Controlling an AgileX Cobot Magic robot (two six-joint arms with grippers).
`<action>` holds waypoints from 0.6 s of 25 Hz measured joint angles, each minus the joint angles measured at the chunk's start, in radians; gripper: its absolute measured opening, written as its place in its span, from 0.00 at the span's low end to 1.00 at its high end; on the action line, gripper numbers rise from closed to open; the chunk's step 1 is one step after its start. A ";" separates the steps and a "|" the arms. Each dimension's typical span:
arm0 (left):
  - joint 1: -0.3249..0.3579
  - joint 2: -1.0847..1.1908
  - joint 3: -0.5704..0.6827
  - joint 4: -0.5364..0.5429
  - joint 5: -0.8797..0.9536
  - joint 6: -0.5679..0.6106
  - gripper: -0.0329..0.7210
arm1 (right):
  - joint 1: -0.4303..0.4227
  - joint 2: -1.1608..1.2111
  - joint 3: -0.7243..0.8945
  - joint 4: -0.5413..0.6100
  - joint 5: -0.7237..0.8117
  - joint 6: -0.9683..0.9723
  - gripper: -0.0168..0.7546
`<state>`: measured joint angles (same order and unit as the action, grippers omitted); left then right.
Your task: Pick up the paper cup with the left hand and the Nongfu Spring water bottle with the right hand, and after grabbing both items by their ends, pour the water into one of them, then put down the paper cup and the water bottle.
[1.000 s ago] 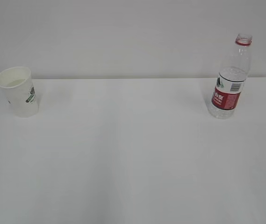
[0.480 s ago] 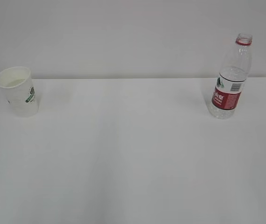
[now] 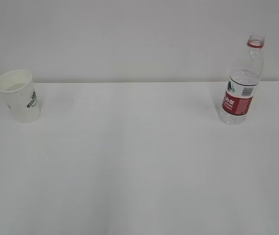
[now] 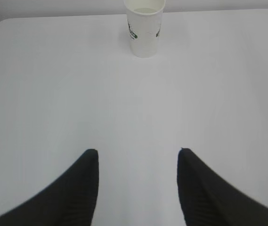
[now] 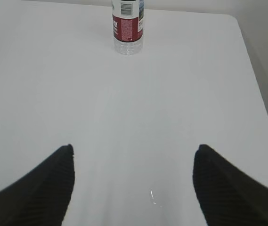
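White table (image 3: 139, 161) ran back to a plain wall. Paper cup (image 3: 19, 96) stood upright far left; Nongfu Spring water bottle (image 3: 241, 81) upright far right, uncapped, well apart. Left hand (image 4: 137, 157) hung w/ jaws apart, cup ahead, untouched. Right hand (image 5: 133, 153) jaws wider apart, bottle ahead, nothing gripped.

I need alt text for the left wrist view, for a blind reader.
A white paper cup stands upright at the far end of a white table. The open left gripper shows two black fingers in front, holding nothing.
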<state>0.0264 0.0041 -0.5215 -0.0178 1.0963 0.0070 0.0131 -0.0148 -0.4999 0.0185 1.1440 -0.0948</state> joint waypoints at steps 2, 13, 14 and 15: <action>0.000 0.000 0.000 0.000 0.000 0.000 0.56 | 0.000 0.000 0.000 0.000 0.000 0.000 0.78; 0.000 0.000 0.000 0.000 0.000 0.000 0.56 | 0.000 0.000 0.000 0.000 0.000 0.000 0.78; 0.000 0.000 0.000 0.000 0.000 0.000 0.56 | 0.000 0.000 0.000 -0.002 0.000 0.000 0.78; 0.000 0.000 0.000 0.000 0.000 0.000 0.56 | 0.000 0.000 0.000 -0.002 0.000 0.000 0.78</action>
<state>0.0264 0.0041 -0.5215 -0.0178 1.0963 0.0070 0.0131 -0.0148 -0.4999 0.0168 1.1440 -0.0948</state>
